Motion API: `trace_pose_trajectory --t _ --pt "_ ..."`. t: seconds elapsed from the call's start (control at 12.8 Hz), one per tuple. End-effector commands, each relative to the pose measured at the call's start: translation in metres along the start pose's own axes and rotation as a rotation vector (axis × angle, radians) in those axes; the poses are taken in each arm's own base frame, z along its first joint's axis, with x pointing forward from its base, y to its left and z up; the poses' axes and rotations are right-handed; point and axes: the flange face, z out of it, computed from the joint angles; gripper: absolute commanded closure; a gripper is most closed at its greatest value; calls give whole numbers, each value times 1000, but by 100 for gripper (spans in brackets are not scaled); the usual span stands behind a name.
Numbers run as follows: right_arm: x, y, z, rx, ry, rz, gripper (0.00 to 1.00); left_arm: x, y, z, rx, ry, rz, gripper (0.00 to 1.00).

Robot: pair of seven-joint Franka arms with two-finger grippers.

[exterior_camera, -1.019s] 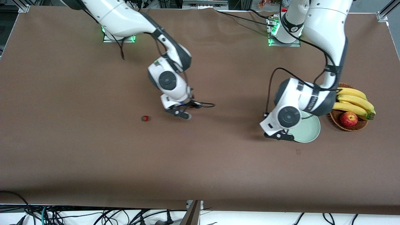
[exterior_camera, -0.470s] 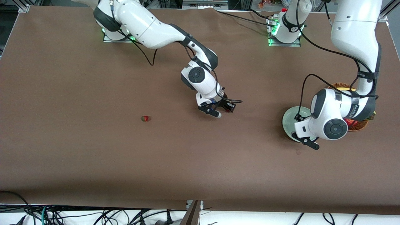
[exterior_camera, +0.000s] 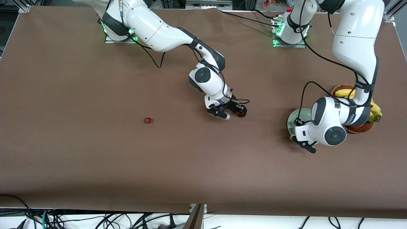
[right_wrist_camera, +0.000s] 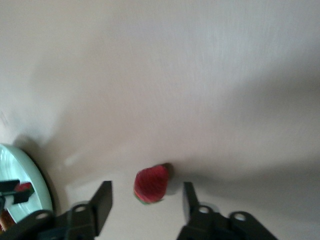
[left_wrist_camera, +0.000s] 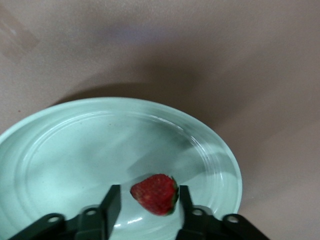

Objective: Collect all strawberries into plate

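Note:
The pale mint-green plate (exterior_camera: 294, 118) lies beside the basket, partly under my left arm. My left gripper (exterior_camera: 306, 144) hangs low over the plate (left_wrist_camera: 75, 150) with its fingers apart. One strawberry (left_wrist_camera: 155, 193) lies on the plate between them, with a gap on one side. My right gripper (exterior_camera: 235, 114) is open at mid-table, its fingers on either side of a second strawberry (right_wrist_camera: 151, 185) on the cloth, which also shows in the front view (exterior_camera: 240, 116). A third strawberry (exterior_camera: 148, 120) lies alone toward the right arm's end of the table.
A brown wicker basket (exterior_camera: 361, 129) with bananas (exterior_camera: 375, 109) stands at the left arm's end, a small gap from the plate's side. The plate's rim (right_wrist_camera: 30, 175) also shows in the right wrist view. Brown cloth covers the table.
My right gripper has moved toward the left arm's end of the table and come down around a strawberry. My left gripper has come in and down from the plate's side and now stands over the plate.

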Motion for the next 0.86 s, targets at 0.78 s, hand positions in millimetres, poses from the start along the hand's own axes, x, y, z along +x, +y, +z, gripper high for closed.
trace_pose_trajectory --t 0.78 --pt "245 158 -244 -670 -298 -584 0 64 197 -79 -80 157 -440 0"
